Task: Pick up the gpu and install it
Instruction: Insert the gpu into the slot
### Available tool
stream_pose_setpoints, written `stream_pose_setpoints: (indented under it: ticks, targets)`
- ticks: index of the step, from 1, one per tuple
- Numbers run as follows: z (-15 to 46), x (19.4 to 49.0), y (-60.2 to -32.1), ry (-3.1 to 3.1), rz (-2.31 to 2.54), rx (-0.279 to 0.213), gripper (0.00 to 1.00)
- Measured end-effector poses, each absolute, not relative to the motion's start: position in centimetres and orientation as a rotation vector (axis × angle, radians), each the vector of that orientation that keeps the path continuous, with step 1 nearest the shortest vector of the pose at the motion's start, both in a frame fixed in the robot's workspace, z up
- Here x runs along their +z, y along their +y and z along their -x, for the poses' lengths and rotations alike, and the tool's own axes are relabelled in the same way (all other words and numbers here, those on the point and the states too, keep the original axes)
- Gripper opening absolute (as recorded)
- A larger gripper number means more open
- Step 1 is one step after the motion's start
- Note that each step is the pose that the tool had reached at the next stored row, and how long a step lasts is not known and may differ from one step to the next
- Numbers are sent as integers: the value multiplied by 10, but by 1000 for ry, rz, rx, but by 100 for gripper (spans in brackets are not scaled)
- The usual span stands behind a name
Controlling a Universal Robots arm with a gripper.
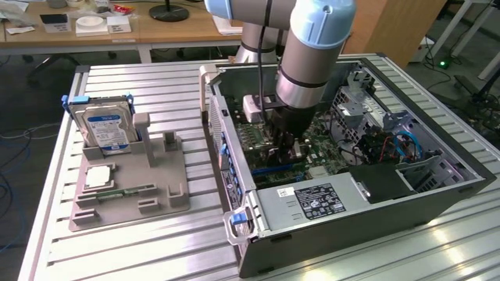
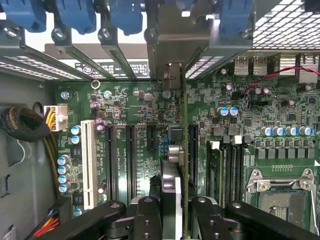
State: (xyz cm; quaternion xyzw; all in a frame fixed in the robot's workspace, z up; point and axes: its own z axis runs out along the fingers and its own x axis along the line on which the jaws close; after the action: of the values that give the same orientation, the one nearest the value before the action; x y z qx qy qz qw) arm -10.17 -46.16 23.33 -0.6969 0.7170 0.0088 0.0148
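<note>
Black fingers [image 2: 147, 220] of the gripper [image 2: 176, 222] clamp the gpu [image 2: 172, 187] from both sides, deep inside the open computer case [image 1: 352, 228]. The pick-up is therefore done. What remains is the seating, and I cannot tell whether the gpu's lower edge has entered a slot yet.

The gpu stands on edge, upright, and from the wrist it appears as a thin line: a green board edge with a pale silver block near the fingers. Its silver bracket reaches the rear wall of the case, under the row of blue clips [image 2: 125, 15]. It runs parallel to the long black slots [image 2: 131, 155] of the green motherboard [image 2: 130, 110] and sits between them and the memory slots beside the processor socket [image 2: 280, 195]. By my judgement it is lined up for the slot beneath it, with pressing home and letting go left to do.

Outside the case, towards the exterior view's left edge of the tabletop [image 1: 140, 252], a grey tray [image 1: 125, 202] carries a hard drive [image 1: 105, 129] standing upright and a small memory stick [image 1: 129, 191] lying flat. The upright holders in the middle of the tray hold nothing.
</note>
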Motion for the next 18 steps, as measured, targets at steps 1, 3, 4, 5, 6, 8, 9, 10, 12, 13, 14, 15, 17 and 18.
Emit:
stream_pose_setpoints:
  ticks: [1, 3, 4, 5, 6, 8, 9, 10, 12, 13, 14, 15, 17, 18]
  targets:
    - [102, 233, -462, 2232, 2169, 27, 28]
    - [102, 232, -462, 2232, 2169, 27, 28]
    - [102, 232, -462, 2231, 2169, 28, 28]
    - [102, 232, -462, 2231, 2169, 27, 28]
    - [102, 232, -462, 2231, 2169, 27, 28]
    - [102, 233, -462, 2231, 2169, 27, 28]
    - [102, 234, -462, 2231, 2169, 27, 28]
    - [102, 234, -462, 2231, 2169, 28, 28]
    - [102, 234, -461, 2231, 2169, 28, 28]
    - [102, 234, -462, 2231, 2169, 28, 28]
    - [102, 234, -462, 2231, 2169, 28, 28]
    - [102, 234, -462, 2232, 2169, 28, 28]
    - [102, 235, -462, 2232, 2169, 27, 28]
    - [102, 235, -462, 2232, 2169, 27, 28]
